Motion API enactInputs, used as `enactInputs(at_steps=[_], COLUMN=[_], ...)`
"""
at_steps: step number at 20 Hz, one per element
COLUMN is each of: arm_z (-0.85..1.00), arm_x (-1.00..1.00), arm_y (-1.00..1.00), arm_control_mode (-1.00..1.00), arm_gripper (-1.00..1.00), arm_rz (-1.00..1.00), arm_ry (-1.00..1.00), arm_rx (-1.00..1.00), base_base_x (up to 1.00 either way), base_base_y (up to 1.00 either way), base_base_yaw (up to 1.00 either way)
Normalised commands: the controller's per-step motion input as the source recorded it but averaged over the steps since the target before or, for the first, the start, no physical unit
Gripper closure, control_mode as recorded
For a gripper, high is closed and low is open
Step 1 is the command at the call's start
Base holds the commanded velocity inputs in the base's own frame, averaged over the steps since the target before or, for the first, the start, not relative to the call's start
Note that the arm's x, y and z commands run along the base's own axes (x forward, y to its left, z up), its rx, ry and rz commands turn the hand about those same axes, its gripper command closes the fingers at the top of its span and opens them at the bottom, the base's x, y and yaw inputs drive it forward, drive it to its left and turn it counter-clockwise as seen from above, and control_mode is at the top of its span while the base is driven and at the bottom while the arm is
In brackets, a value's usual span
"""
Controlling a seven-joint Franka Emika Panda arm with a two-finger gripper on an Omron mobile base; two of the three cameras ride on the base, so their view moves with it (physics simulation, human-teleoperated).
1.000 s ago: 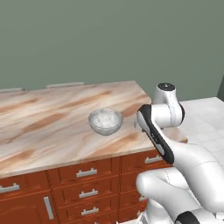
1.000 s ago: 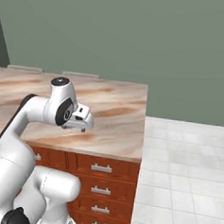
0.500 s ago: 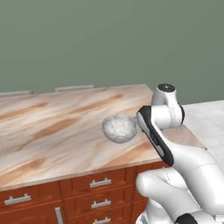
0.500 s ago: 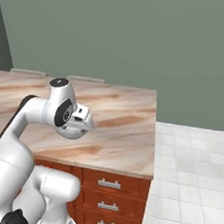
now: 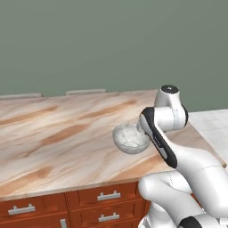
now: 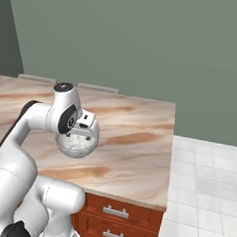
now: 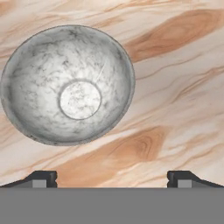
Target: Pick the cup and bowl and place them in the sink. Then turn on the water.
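The hand (image 7: 112, 179) hangs over the marbled worktop (image 5: 53, 133) with its two fingertips (image 7: 41, 178) spread wide apart, and it holds nothing. The bowl (image 7: 66, 84) lies ahead of the hand and to the side of one fingertip, so it is not between the fingers; it stands upright on the worktop with its mouth open toward the hand, and its pale flat bottom is visible in the middle. From the base views the bowl (image 5: 130, 138) (image 6: 77, 141) sits just beside the wrist, near the front edge of the worktop. The bowl is round, so it has no long axis along the worktop; its only axis goes straight up through the centre, and any side of the rim is equally good for a grasp. I judge that the step in hand is reaching for the bowl. To do it well, the hand should shift forward until one finger is inside the rim and the other outside, then descend and close on the wall. A grasp across the whole bowl looks too wide for these fingers.
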Motion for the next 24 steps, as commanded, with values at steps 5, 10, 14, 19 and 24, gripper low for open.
enactInputs(at_steps=[5, 10, 14, 19, 24], arm_z=[0.00, 0.00, 0.00, 0.00, 0.00], arm_x=[0.00, 0.00, 0.00, 0.41, 0.60], arm_y=[0.00, 0.00, 0.00, 0.00, 0.00], arm_control_mode=[1.00, 1.00, 1.00, -1.00, -1.00], arm_gripper=[-1.00, -1.00, -1.00, -1.00, -1.00], arm_rz=[0.00, 0.00, 0.00, -0.04, -0.03], arm_ry=[0.00, 0.00, 0.00, 0.00, 0.00], arm_rx=[0.00, 0.00, 0.00, 0.07, 0.14], base_base_x=[0.46, 0.40, 0.35, 0.07, 0.00], base_base_y=[0.00, 0.00, 0.00, 0.00, 0.00], base_base_yaw=[0.01, -0.03, -0.04, -0.01, 0.00])
